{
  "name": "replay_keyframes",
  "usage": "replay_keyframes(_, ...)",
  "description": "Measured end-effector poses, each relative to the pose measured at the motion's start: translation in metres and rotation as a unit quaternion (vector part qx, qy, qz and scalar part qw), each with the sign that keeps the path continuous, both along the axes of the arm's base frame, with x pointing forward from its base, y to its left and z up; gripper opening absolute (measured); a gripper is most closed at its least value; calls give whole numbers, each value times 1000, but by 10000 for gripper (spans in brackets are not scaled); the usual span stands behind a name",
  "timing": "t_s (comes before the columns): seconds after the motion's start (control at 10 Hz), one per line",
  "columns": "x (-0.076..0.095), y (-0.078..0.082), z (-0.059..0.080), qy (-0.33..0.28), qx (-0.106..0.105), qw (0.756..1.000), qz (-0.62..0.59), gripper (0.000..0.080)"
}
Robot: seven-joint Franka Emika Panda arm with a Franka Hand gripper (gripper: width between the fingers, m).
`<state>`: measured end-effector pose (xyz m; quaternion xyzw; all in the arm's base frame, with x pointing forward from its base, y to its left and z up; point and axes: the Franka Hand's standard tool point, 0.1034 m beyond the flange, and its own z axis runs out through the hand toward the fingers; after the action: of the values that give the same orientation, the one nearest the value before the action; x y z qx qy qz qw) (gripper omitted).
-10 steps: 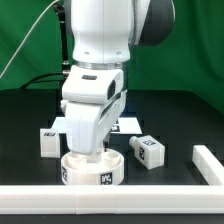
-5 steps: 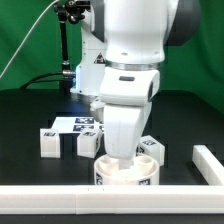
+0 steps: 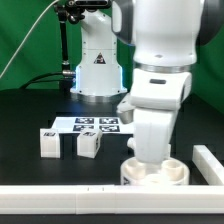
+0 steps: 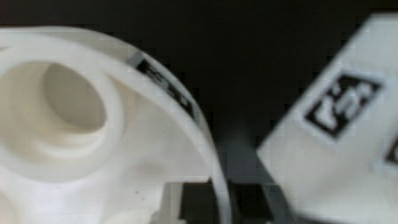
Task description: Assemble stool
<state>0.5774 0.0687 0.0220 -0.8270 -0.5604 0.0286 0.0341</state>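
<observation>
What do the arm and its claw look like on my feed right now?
The bulky white robot arm has rounded, glossy shells with dark grey joint caps. Its white pedestal base carries a small dark sticker and a blue light. The claw looks dark at its tips in the wrist view.

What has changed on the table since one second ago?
The gripper, shut on the rim of the seat, carried the seat toward the exterior view's right. The left leg, the second leg and the marker board stayed where they were.
</observation>
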Motion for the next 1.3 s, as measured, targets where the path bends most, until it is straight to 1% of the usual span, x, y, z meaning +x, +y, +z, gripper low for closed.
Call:
replay_keyframes(0.1, -1, 10, 0, 0, 0, 1000, 3, 28)
replay_keyframes(0.4, 3, 30, -2, -2, -1, 1000, -16, 28)
replay_keyframes(0.7, 3, 32, -2, -2, -1, 1000, -17, 28)
replay_keyframes(0.8, 3, 32, -2, -2, -1, 1000, -17, 105)
replay_keyframes(0.9, 3, 31, -2, -2, -1, 1000, -17, 252)
replay_keyframes(1.0, 3, 31, -2, -2, -1, 1000, -17, 252)
replay_keyframes(1.1, 2, 31, -2, -2, -1, 1000, -17, 449)
replay_keyframes(1.2, 1, 31, 2, -4, -2, 1000, -21, 449)
replay_keyframes(1.3, 1, 30, 11, -8, -3, 1000, -27, 605)
